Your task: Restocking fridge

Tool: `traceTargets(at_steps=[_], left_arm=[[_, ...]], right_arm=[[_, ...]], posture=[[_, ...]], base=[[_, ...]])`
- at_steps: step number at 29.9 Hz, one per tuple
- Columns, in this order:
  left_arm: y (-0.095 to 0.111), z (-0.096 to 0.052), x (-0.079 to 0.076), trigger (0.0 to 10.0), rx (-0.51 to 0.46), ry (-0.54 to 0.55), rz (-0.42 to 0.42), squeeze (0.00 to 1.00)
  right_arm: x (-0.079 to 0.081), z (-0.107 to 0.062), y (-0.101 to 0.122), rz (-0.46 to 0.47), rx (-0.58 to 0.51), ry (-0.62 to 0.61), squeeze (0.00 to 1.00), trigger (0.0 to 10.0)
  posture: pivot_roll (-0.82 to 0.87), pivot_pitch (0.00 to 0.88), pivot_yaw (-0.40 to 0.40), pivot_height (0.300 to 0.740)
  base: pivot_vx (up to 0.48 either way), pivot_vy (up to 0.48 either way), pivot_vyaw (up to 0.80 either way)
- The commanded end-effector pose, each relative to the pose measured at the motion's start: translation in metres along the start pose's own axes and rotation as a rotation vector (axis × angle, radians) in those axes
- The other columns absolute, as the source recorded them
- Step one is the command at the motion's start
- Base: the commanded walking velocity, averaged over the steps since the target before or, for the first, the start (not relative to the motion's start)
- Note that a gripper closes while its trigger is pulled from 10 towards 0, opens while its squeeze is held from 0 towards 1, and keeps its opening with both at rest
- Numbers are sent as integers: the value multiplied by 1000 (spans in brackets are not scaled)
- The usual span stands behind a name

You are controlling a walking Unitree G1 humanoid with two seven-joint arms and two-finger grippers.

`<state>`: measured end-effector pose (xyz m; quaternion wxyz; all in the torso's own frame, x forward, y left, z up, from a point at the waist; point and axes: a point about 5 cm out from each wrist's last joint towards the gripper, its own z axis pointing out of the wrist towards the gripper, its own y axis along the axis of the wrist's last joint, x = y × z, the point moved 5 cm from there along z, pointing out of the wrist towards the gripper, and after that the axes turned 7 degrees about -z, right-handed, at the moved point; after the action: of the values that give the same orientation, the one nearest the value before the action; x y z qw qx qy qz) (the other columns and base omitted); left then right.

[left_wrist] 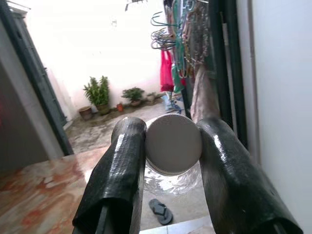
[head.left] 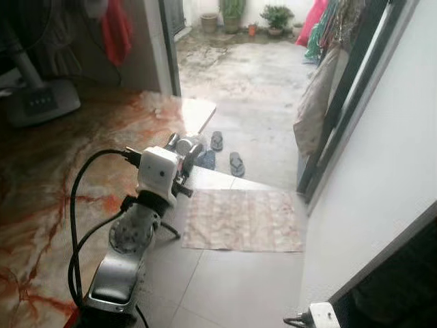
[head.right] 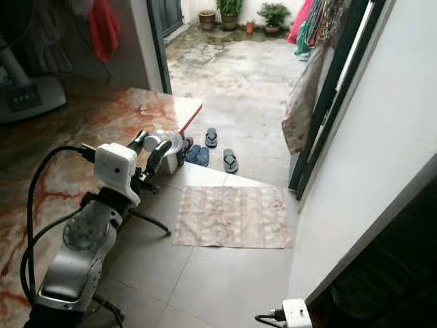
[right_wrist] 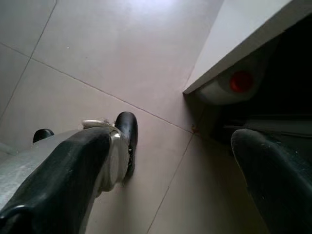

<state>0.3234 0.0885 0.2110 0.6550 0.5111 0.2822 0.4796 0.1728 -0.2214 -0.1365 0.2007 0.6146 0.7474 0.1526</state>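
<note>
From my head, I am holding my left tool [head.left: 183, 152] out by the table's corner, clamping a clear bottle [head.right: 166, 141]. At my left wrist, both fingers [left_wrist: 117, 170] are pressing its white cap [left_wrist: 173, 144]. My right tool [right_wrist: 185, 180] is hanging spread and holding nothing above floor tiles [right_wrist: 97, 53].

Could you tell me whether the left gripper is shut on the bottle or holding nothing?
Shut on it. In the left wrist view both black fingers press against the white cap of the clear bottle, held in the left gripper.

No readable text, labels, brands or numbers anywhere.
</note>
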Motion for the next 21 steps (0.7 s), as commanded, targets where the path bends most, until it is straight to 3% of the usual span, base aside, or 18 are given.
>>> traceTargets(at_steps=[1,21], left_arm=[[8,0,0,10000,-27,-14,-4,0],[6,0,-2,10000,-19,-23,5,0]], right_arm=[[4,1,2,4,-4,11,0,10000],[5,1,3,2,-6,16,0,10000]], posture=[[11,25,35,740],[8,14,35,740]], base=[[0,0,-756],[0,-13,-753]])
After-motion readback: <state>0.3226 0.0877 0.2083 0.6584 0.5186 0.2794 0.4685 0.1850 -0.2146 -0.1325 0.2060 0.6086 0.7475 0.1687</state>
